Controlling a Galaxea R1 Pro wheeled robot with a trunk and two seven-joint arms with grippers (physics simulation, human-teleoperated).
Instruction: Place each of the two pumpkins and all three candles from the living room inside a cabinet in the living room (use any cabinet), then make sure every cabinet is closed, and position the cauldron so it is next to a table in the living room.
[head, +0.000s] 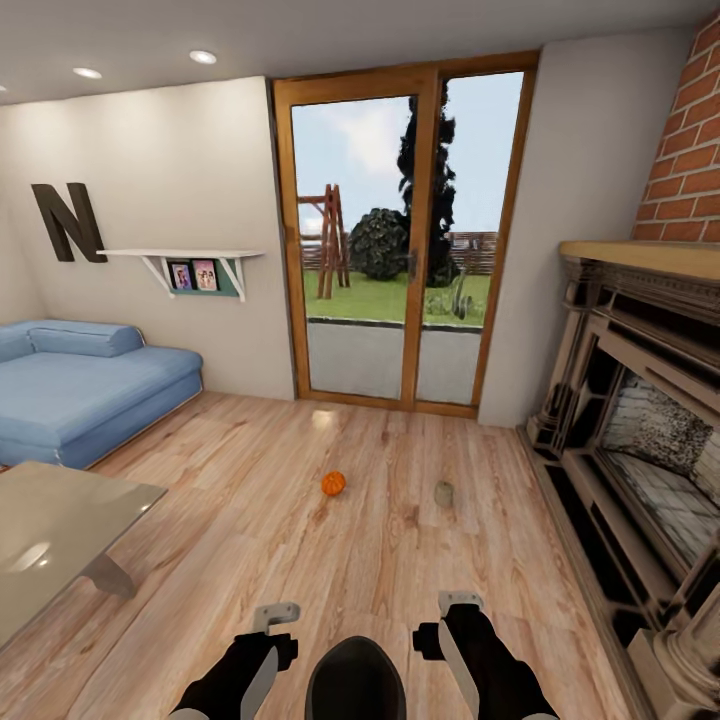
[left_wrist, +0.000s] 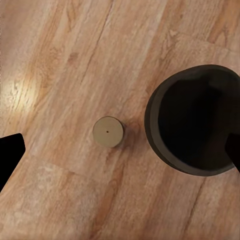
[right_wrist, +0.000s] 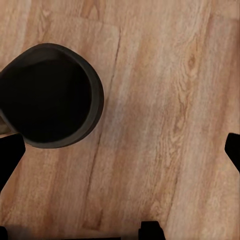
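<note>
Cauldron (head: 355, 680) between both end effectors — spread wide, empty, pumpkin (head: 333, 483) and candle (head: 443, 492) ahead

**Head camera high and forward; both wrist cameras straight down at the floor**

The head view looks forward and down from the robot's height across the wooden floor (head: 400, 520) toward the far glass door (head: 400, 240), with the sofa (head: 80, 390) far left and the fireplace (head: 640, 400) on the right. Both wrist views face straight down, close over the floorboards. All three views share the dark cauldron (head: 355, 680) (left_wrist: 192, 120) (right_wrist: 47, 95), standing nearest the robot between its arms. The left wrist view also takes in a candle (left_wrist: 107, 131) just beside it.
</note>
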